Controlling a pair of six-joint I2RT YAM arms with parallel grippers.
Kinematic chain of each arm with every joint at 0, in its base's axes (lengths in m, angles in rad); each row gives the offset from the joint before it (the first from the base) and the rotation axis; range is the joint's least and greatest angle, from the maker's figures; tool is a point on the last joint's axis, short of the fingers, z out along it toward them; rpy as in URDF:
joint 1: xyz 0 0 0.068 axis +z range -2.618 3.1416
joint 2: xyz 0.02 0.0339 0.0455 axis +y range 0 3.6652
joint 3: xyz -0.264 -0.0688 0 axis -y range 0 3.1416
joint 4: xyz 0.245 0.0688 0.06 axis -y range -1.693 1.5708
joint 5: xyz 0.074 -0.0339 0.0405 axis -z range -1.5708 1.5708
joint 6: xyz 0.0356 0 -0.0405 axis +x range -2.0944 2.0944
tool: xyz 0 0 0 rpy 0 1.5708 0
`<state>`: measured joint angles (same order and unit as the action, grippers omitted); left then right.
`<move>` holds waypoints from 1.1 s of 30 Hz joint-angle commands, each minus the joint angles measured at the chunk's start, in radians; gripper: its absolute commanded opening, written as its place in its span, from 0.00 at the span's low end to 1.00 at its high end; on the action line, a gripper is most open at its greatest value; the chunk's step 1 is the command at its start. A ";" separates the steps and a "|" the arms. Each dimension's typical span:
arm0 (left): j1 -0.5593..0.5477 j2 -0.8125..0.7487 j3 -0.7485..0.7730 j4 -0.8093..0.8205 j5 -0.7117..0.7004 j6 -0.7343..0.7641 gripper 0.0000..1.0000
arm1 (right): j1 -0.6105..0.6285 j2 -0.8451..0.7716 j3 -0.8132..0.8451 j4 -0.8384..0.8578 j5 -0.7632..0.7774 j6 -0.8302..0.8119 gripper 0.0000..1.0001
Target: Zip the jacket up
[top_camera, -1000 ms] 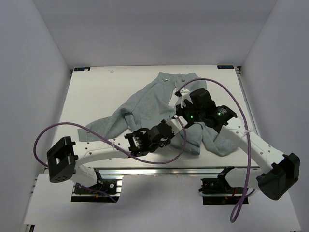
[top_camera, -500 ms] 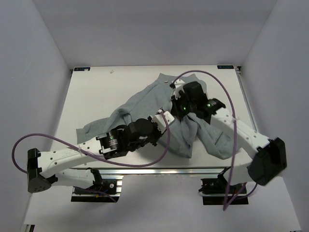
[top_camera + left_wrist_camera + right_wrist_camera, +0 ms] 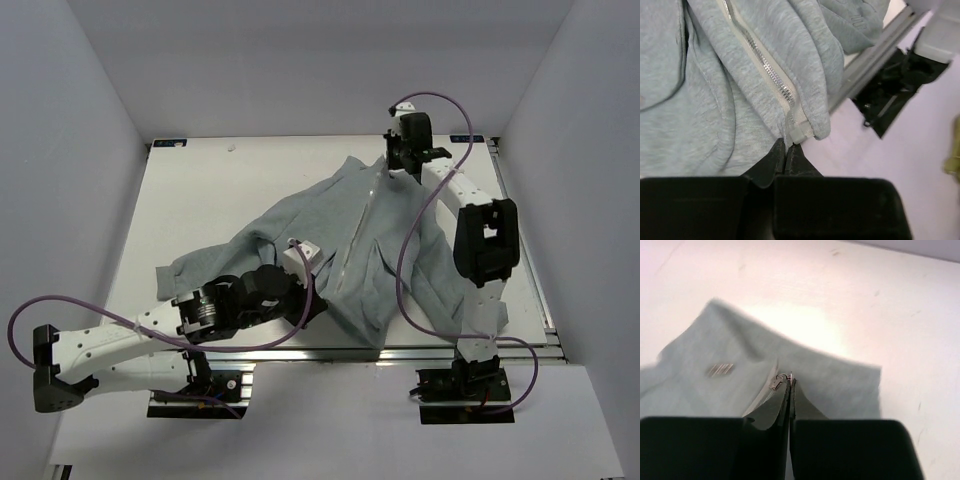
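The left claw (image 3: 788, 150) was pinched shut on the hem of the jacket (image 3: 330, 210), with the zipper (image 3: 765, 65) running off just ahead of it, teeth meshed. Far across the worktop (image 3: 220, 190), the right claw (image 3: 790, 385) was clamped on the zipper pull (image 3: 779, 382) at the collar. The zip looked closed or nearly so, with probably only letting go left.

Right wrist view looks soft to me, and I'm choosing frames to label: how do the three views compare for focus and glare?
Right wrist: the jacket is blurred, with a washed-out glare patch on the table beyond it. Left wrist: the zipper teeth are crisp. Top external: evenly lit and sharp, with soft shadows only.
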<state>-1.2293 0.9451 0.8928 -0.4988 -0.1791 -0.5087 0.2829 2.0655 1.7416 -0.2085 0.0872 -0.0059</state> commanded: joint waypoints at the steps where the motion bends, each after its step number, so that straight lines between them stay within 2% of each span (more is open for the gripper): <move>1: -0.024 -0.094 -0.014 -0.029 0.102 -0.188 0.00 | -0.099 0.100 0.114 0.249 0.094 0.041 0.00; 2: -0.022 -0.113 -0.014 -0.037 0.092 -0.221 0.00 | -0.106 0.141 0.233 0.218 0.115 0.056 0.00; 7: -0.024 -0.106 -0.011 -0.119 0.069 -0.287 0.00 | -0.133 0.287 0.395 0.250 0.152 0.024 0.00; 10: -0.024 -0.091 -0.018 -0.125 0.092 -0.315 0.00 | -0.142 0.352 0.525 0.182 0.135 0.011 0.00; 13: -0.022 -0.083 -0.023 -0.161 0.089 -0.330 0.00 | -0.142 0.349 0.509 0.195 0.108 -0.017 0.00; 16: -0.022 -0.071 -0.034 -0.191 0.083 -0.364 0.00 | -0.142 0.276 0.364 0.257 0.037 -0.003 0.00; 18: -0.024 -0.062 -0.066 -0.202 0.105 -0.381 0.00 | -0.140 0.240 0.332 0.249 0.001 0.035 0.00; 20: -0.022 -0.049 -0.092 -0.198 0.121 -0.396 0.00 | -0.142 0.229 0.319 0.219 -0.030 0.053 0.04; 21: -0.022 -0.040 -0.106 -0.196 0.131 -0.404 0.00 | -0.142 0.211 0.302 0.213 -0.065 0.060 0.09; 22: -0.022 -0.029 -0.114 -0.190 0.144 -0.412 0.20 | -0.140 0.200 0.283 0.210 -0.076 0.063 0.24; 23: -0.022 -0.010 -0.117 -0.184 0.162 -0.428 0.40 | -0.140 0.187 0.239 0.210 -0.079 0.067 0.34; 24: -0.024 0.000 -0.118 -0.185 0.164 -0.436 0.56 | -0.140 0.161 0.216 0.210 -0.114 0.067 0.43; 26: -0.022 0.020 -0.112 -0.207 0.142 -0.462 0.70 | -0.140 0.121 0.168 0.215 -0.112 0.084 0.66; 27: -0.022 0.020 -0.106 -0.208 0.138 -0.464 0.98 | -0.142 0.105 0.162 0.210 -0.095 0.095 0.88; 29: -0.024 0.021 -0.077 -0.254 0.094 -0.490 0.98 | -0.142 0.061 0.153 0.156 -0.058 0.099 0.89; 32: -0.022 0.026 0.007 -0.349 -0.122 -0.528 0.98 | -0.142 -0.048 0.078 0.127 0.023 0.125 0.89; 33: -0.022 0.030 0.033 -0.369 -0.173 -0.527 0.98 | -0.143 -0.083 -0.020 0.133 0.038 0.133 0.89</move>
<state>-1.2507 0.9840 0.8253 -0.7811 -0.1696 -0.9943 0.1242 2.1380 1.8236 -0.1043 0.0429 0.0967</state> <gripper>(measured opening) 0.979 0.893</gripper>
